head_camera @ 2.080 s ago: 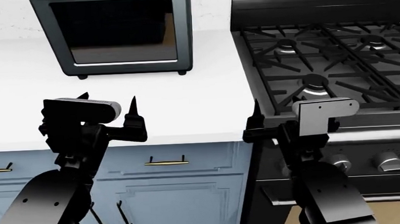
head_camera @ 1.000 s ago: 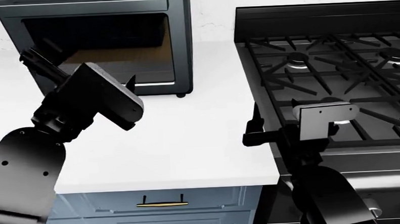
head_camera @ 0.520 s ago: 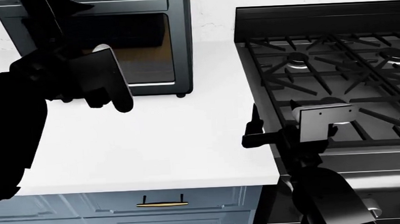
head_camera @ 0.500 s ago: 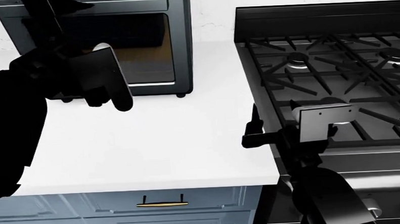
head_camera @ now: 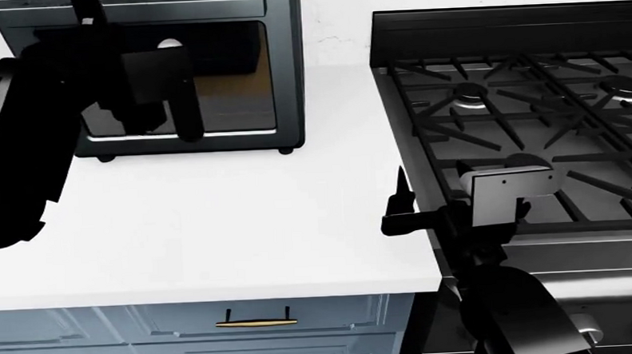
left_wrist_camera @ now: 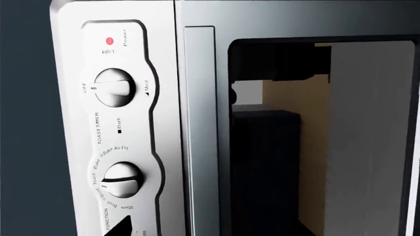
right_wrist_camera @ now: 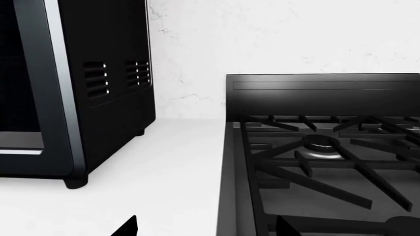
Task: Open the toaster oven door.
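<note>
At the toaster oven door (head_camera: 173, 79), the left tool (head_camera: 168, 91), state indiscernible, is raised for reaching; the bar handle (head_camera: 138, 10) must next be gripped.

The left arm (head_camera: 36, 117) covers the left half of the toaster oven door (head_camera: 237, 76), and its claw is dark. The toaster oven (head_camera: 285, 58) is cut by the upper edge. The right claw (head_camera: 400, 201) is dark; whether it is open is unclear.

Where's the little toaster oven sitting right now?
In the head view, the toaster oven stands at the back left of the white counter, left of the gas range, with the left arm in front.
</note>
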Robot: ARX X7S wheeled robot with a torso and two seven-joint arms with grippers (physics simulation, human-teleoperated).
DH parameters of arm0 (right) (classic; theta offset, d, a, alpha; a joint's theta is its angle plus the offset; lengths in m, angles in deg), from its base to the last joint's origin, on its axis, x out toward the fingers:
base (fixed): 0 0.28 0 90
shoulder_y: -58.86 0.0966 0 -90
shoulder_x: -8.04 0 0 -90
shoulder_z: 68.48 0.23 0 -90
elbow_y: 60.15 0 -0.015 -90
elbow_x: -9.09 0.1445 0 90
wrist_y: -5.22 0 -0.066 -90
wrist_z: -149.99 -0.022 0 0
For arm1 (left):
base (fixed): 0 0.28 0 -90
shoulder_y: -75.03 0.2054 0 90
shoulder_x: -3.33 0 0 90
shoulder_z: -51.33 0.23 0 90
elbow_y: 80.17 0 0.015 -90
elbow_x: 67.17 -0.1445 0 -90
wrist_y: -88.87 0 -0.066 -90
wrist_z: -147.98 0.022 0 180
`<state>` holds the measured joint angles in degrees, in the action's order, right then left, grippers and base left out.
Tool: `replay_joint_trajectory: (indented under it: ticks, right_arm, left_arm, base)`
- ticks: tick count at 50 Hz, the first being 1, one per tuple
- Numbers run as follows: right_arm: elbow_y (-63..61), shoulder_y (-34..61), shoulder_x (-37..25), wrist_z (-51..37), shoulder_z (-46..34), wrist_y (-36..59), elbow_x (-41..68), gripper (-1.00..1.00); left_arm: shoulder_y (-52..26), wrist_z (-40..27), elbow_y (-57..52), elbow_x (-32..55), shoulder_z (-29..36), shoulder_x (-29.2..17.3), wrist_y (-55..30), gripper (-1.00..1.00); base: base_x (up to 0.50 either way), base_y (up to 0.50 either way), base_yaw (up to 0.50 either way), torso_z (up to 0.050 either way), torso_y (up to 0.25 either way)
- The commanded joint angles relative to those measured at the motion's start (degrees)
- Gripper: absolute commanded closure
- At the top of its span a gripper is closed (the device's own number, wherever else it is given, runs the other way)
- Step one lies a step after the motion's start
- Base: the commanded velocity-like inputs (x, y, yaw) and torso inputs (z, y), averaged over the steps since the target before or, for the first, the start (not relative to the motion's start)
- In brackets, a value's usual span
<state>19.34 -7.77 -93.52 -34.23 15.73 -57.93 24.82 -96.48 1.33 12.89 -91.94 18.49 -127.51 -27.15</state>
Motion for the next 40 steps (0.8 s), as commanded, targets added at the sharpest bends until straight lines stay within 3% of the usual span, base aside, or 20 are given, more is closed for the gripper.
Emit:
replay_joint_trajectory:
  ticks: [1,40]
  right_arm:
    - [0.73,0.09,-0.14,-0.15,0.00,-0.51,0.47,-1.00]
    - [1.21,0.64,-1.13,-1.33,0.31,-0.73,1.76,-1.00]
  left_arm:
    - [-3.38,0.79,7.53,-2.11,3.11,3.15,3.23,-1.00]
    - [-7.31,-3.16,26.20,-2.37,6.18,12.19,10.88,-1.00]
  base:
    - [0.00,0.00,0.00,0.000,0.000]
    - [0.00,0.00,0.00,0.000,0.000]
